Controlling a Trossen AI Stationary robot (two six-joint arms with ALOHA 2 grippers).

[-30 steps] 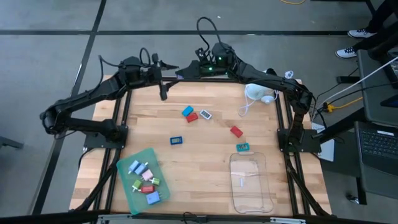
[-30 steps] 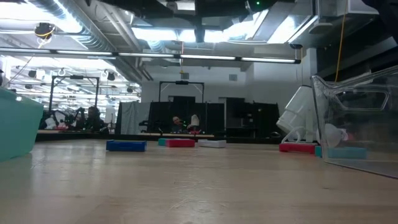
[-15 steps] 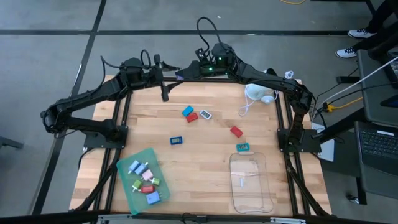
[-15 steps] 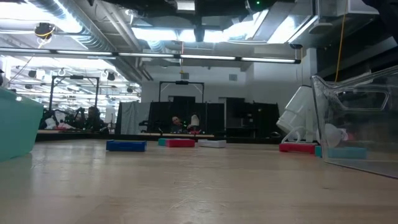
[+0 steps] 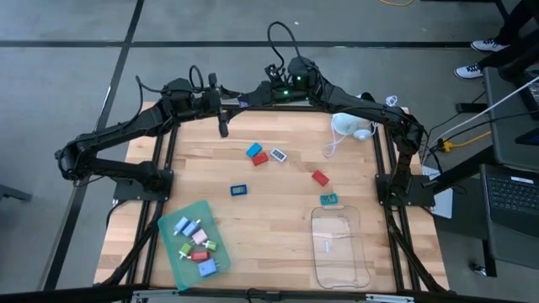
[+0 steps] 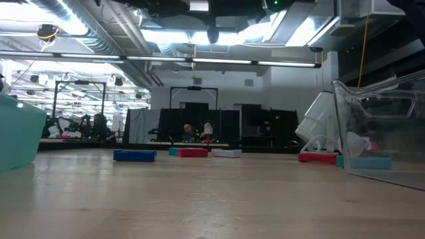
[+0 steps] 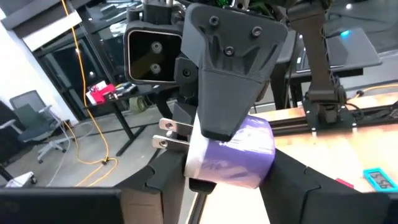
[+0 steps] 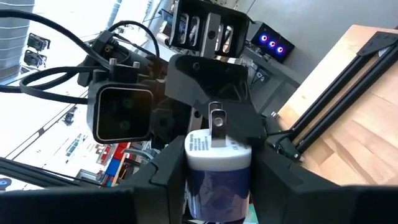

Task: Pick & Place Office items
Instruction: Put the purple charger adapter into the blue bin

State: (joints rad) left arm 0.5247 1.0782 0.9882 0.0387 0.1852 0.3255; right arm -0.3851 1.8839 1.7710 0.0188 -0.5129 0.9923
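Note:
Both grippers meet in the air above the table's far edge. My left gripper (image 5: 232,103) (image 7: 230,183) and my right gripper (image 5: 250,98) (image 8: 217,183) are each shut on one purple-and-white plug adapter (image 7: 231,154) (image 8: 217,163) with two metal prongs. Loose office items lie flat on the wood: a blue piece (image 5: 253,151), a red one (image 5: 260,158), a white one (image 5: 279,155), another red (image 5: 320,178), a blue one (image 5: 239,190) and a teal one (image 5: 328,199). Several more lie in the green tray (image 5: 173,252). My left gripper has the adapter's purple body (image 7: 214,168) between its two fingers, level, from the table's left. The adapter is lifted clear, prongs (image 7: 174,134) sticking out sideways. My right gripper holds the same adapter by its purple lower body (image 8: 217,193) between both fingers, level, from the table's right; its white end and prong (image 8: 217,124) point away from the table.
A clear tray (image 5: 358,261) sits near the table's near right corner, with the green tray at the near left. A white rounded device with a cord (image 5: 349,126) lies at the far right. Bare wood spans the middle (image 5: 278,219). Black frame rails run along both table sides.

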